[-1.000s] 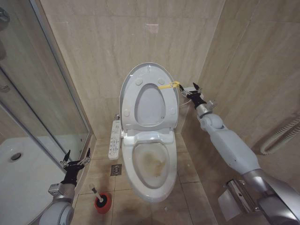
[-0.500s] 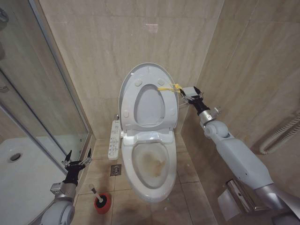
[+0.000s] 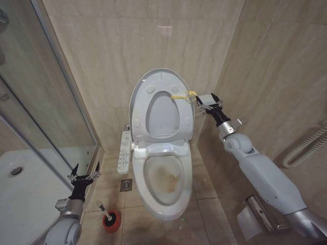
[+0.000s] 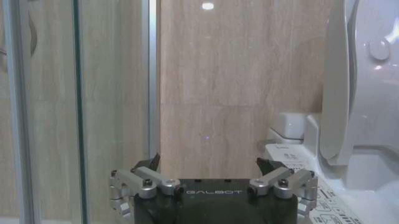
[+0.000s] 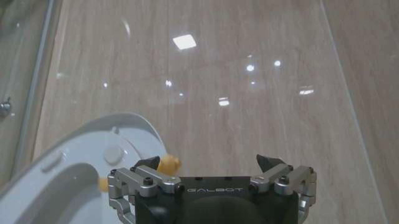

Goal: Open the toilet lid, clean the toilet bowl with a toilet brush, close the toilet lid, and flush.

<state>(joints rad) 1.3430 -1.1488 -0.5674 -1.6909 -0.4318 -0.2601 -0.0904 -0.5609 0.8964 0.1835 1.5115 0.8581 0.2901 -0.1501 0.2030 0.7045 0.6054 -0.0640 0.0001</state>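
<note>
The left gripper (image 3: 83, 173) hangs released low by the shower glass (image 3: 36, 102), with the toilet brush (image 3: 109, 216) in its red holder on the floor just below it; further right the stained toilet bowl (image 3: 164, 178) sits uncovered, the toilet lid (image 3: 159, 104) standing upright against the wall; the right gripper (image 3: 208, 102), fingers spread and empty, hovers just beside the lid's yellow loop (image 3: 183, 95).
</note>
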